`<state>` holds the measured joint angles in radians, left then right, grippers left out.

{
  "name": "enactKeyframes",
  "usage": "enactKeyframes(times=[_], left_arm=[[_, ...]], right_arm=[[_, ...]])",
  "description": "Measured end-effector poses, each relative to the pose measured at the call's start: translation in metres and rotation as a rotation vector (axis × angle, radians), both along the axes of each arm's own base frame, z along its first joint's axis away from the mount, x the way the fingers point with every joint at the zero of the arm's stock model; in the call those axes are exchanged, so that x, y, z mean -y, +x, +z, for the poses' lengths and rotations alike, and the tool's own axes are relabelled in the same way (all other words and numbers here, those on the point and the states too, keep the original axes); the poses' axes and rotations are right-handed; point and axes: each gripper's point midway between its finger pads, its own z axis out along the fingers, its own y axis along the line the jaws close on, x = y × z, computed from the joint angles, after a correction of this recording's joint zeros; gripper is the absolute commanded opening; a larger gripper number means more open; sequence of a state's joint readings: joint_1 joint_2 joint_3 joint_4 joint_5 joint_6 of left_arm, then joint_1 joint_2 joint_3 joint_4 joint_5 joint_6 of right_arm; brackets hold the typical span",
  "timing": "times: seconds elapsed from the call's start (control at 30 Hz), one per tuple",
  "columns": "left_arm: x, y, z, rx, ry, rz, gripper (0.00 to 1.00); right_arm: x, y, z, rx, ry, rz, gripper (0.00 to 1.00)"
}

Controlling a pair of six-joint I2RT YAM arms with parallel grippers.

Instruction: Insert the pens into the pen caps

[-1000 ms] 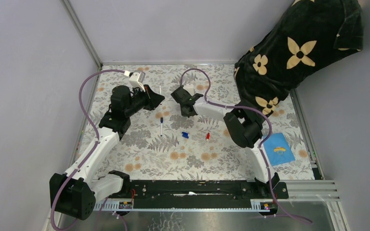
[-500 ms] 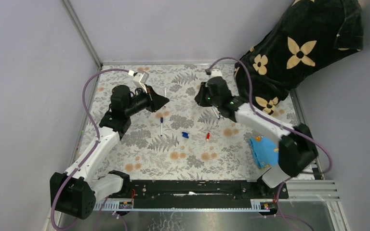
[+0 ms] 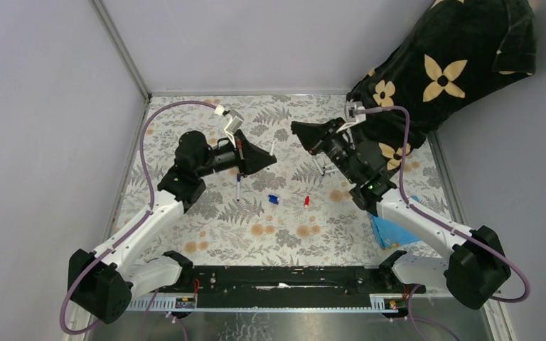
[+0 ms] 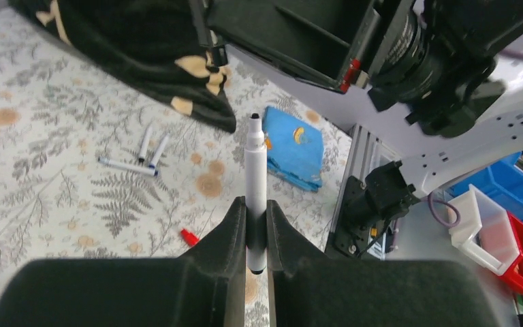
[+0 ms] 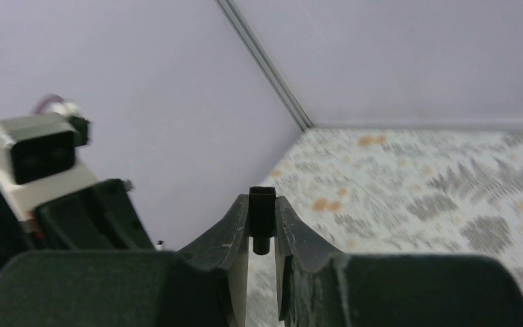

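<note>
My left gripper [image 3: 261, 159] is shut on a white pen [image 3: 272, 148] with a black tip, held above the mat. In the left wrist view the pen [image 4: 255, 170] stands between the fingers of that gripper [image 4: 256, 214] and points at the right arm. My right gripper [image 3: 298, 131] faces it, raised, and is shut on a black cap [image 5: 262, 214] between its fingertips [image 5: 262, 204]. A blue cap [image 3: 273, 199] and a red cap [image 3: 306, 202] lie on the mat. A blue-tipped pen [image 3: 238, 186] lies at the left, and more pens [image 3: 320, 168] lie under the right arm.
A black flowered cloth [image 3: 441, 71] hangs over the back right corner. A blue cloth [image 3: 389, 229] lies crumpled at the right near the right arm's base. Grey walls close the left and back sides. Storage bins [image 4: 511, 231] stand beyond the table's edge.
My right arm lifted, its gripper now facing left. My left gripper moved right with the pen. The blue cloth was pushed and crumpled.
</note>
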<state>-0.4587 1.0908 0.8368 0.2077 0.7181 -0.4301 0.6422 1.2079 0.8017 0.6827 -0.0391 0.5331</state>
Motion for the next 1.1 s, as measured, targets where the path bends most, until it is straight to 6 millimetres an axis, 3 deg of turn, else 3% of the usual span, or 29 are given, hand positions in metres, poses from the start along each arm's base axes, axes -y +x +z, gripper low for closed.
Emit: enactKeyframes(times=[0.27, 0.37, 0.63, 1.1], left_arm=[[0.013, -0.005, 0.055, 0.118, -0.109, -0.074, 0.00], [0.020, -0.005, 0.065, 0.142, -0.128, -0.108, 0.00], [0.025, -0.009, 0.065, 0.166, -0.132, -0.168, 0.00], [0.024, -0.014, 0.070, 0.225, -0.127, -0.183, 0.00]], right_arm=[[0.013, -0.023, 0.075, 0.242, 0.331, 0.041, 0.00], [0.016, -0.027, 0.093, 0.317, 0.421, 0.054, 0.00], [-0.005, -0.034, 0.098, 0.384, 0.462, 0.189, 0.00], [-0.019, -0.056, 0.109, 0.422, 0.472, 0.349, 0.00]])
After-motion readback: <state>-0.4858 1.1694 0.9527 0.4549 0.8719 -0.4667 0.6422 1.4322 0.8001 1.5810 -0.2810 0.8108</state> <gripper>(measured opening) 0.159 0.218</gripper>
